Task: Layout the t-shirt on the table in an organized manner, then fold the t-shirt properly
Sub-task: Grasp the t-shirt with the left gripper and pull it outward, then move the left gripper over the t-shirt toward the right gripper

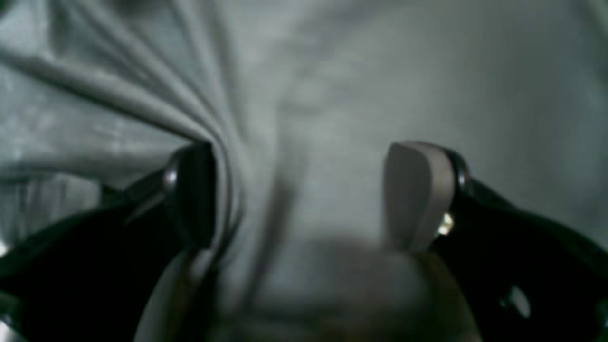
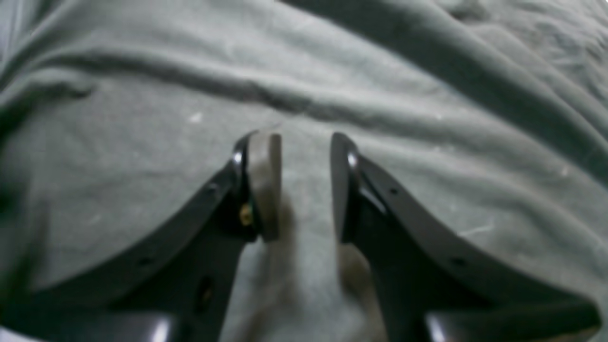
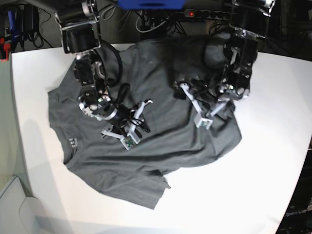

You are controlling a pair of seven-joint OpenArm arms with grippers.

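The dark charcoal-grey cloth t-shirt [image 3: 146, 131] lies spread but wrinkled on the large white tabletop [image 3: 273, 161]. Over it, the left hand [image 1: 304, 199] gapes wide, one finger against a fold; the right hand [image 2: 306, 187] hovers part-open, gripping nothing.

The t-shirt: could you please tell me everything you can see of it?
The t-shirt is plain dark grey, soft, matte cloth with short sleeves and a small label at the neck. It lies spread but rumpled on the white table, neck toward the base view's left, unfolded, its far hem edge bunched up. The right gripper hovers partly open over a flatter patch. The left gripper stands wide open at the bunched part, one finger against a ridge of gathered folds.
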